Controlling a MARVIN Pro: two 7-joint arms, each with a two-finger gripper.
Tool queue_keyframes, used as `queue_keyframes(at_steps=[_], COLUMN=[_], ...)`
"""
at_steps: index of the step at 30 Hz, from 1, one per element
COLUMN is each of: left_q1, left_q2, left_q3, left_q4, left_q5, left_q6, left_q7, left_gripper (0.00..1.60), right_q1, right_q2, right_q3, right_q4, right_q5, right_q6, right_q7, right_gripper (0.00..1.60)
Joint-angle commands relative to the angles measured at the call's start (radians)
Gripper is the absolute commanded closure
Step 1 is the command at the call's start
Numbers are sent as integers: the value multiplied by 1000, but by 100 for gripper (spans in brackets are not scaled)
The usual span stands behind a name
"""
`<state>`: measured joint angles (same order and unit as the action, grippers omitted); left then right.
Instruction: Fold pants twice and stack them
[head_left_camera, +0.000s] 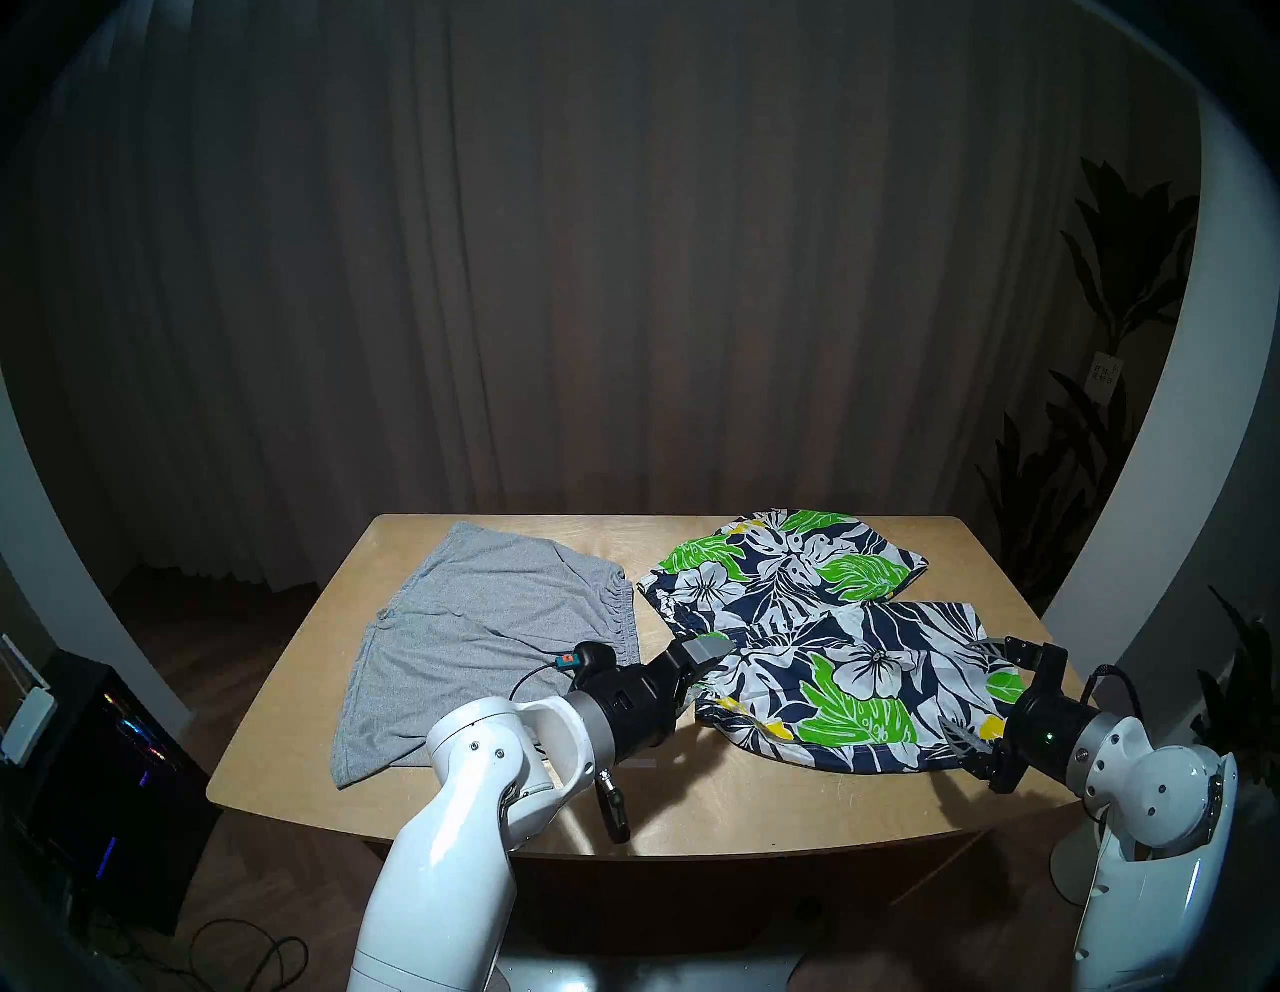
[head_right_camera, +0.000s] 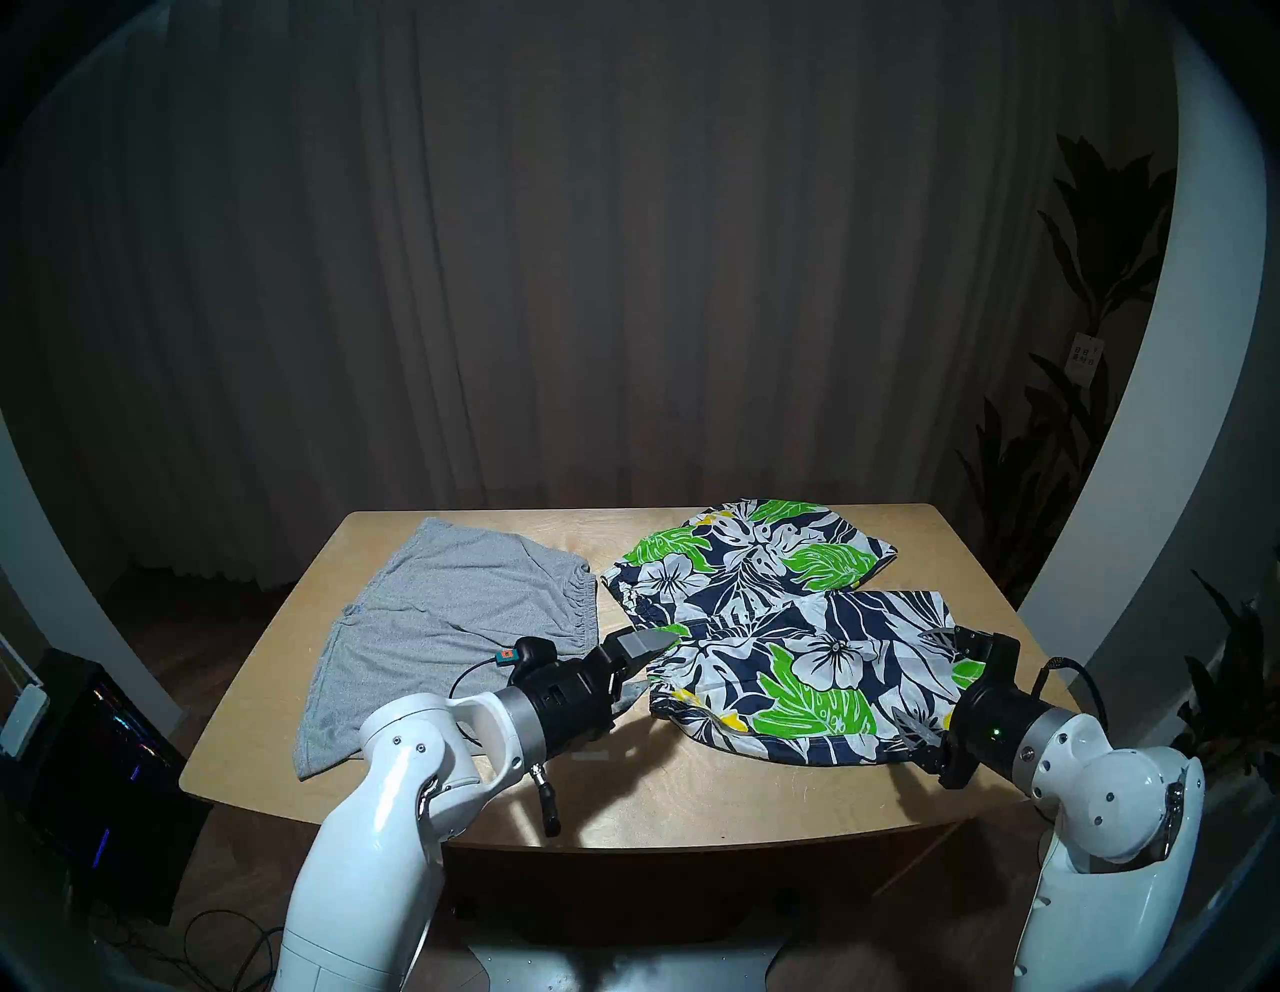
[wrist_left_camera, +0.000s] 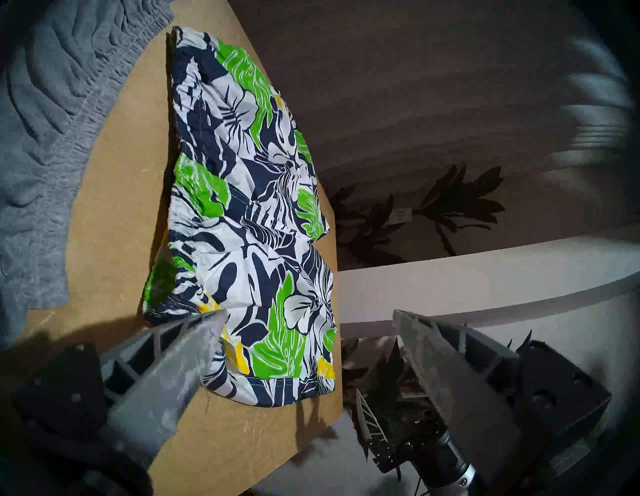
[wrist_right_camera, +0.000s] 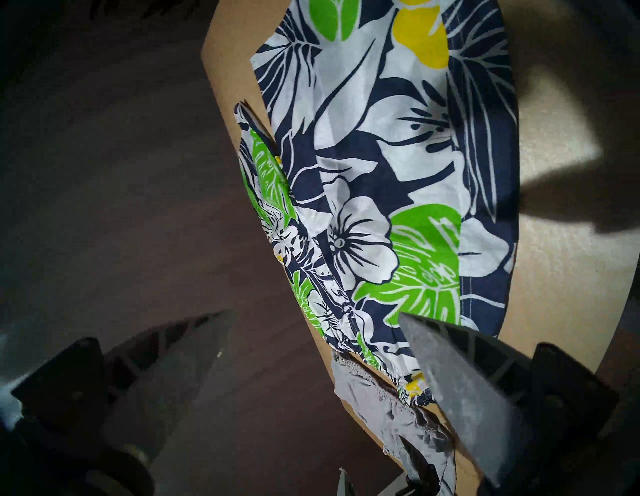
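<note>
Floral shorts (head_left_camera: 817, 637) and grey shorts (head_left_camera: 478, 637) lie flat, unfolded — both arms' jaws gape, empty.

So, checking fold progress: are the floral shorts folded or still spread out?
Spread: floral shorts lie flat on the table, both legs splayed apart.

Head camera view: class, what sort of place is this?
Probably a curtained indoor room set up for robot trials: a wooden table before a full-length curtain, a potted plant at one side, lit computer equipment on the floor.
</note>
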<state>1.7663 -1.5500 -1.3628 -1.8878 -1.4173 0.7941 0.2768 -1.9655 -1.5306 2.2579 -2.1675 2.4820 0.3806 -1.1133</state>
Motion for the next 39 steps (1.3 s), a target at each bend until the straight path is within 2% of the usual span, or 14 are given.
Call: queue_keyframes(at_steps=[1,3,5,7,12,19,20,22,29,39], left_q1=[-50,-44,-25,5,83,182,224,198,317,451], left_q2=[-6,-6,-10,-14,-30,-49,-57,-55,-80,-120], left_q3=[18,14,-8,-38,-130,-208,-220,-224,-279,-336], left_q4=[-11,-17,-32,-59,-124,-211,-242,-225,-291,-340], left_q5=[-88,-120,-151,-145,-163,-171,-168,-171,-132,-62], left_q6=[15,-11,-43,-81,-168,-248,-266,-266,-347,-448], left_q7=[95,125,100,80,42,9,-8,-4,-28,-63], left_gripper=[0,0,0,0,0,0,0,0,0,0], right_q1=[38,36,28,25,31,52,60,66,117,135], right_q2=[71,78,77,64,34,13,12,7,1,-4], right_q3=[33,39,29,3,-97,-227,-247,-256,-393,-527], right_q4=[5,6,7,-3,-47,-57,-56,-52,-28,21], right_q5=[149,202,245,275,306,309,303,305,220,52], right_q6=[-19,-24,-16,-14,-4,3,5,7,82,218], right_q7=[-93,-129,-158,-180,-210,-238,-240,-241,-226,-178], right_gripper=[0,0,0,0,0,0,0,0,0,0])
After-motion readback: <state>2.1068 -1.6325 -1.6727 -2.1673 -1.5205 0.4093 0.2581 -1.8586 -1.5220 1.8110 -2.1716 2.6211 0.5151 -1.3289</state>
